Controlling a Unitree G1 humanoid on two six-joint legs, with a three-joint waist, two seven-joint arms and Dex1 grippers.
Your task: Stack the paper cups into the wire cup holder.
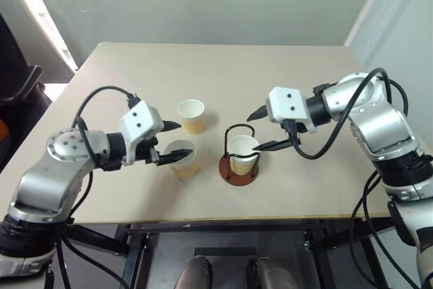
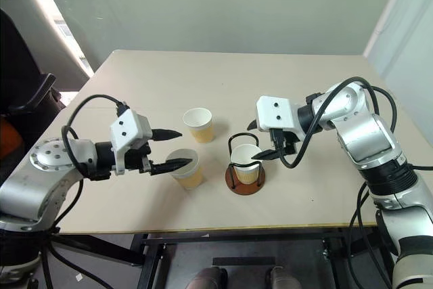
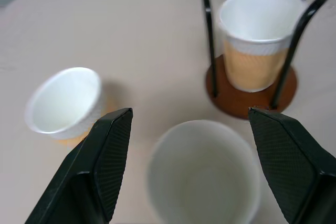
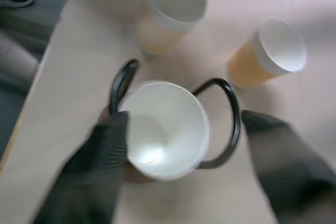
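Done: one paper cup [image 1: 243, 152] sits upright inside the wire cup holder [image 1: 240, 162], between its black wire loops, on the round reddish-brown base.
Left to do: two paper cups stand loose on the bench [image 1: 223, 72], so by my reading about a third of the stacking is finished.
Near cup [image 1: 183, 159]: upright, to the left of the holder and near the front edge of the bench; likely the next one to go in.
Far cup [image 1: 191, 116]: upright, just behind the near cup and apart from it.
Right pincer [image 1: 265, 128]: fingers spread wide on either side of the seated cup's rim, gripping nothing; the cup rests in the holder on its own.
Left pincer [image 1: 173, 141]: open and empty, its two fingers straddling the near cup's rim without visibly pressing on it.
In the way: the right pincer hangs over the holder's mouth and should clear out before another cup comes down; the wire loops leave only a narrow entry from above.
Around: otherwise bare bench top; a dark chair [image 1: 17, 93] stands off its left side.
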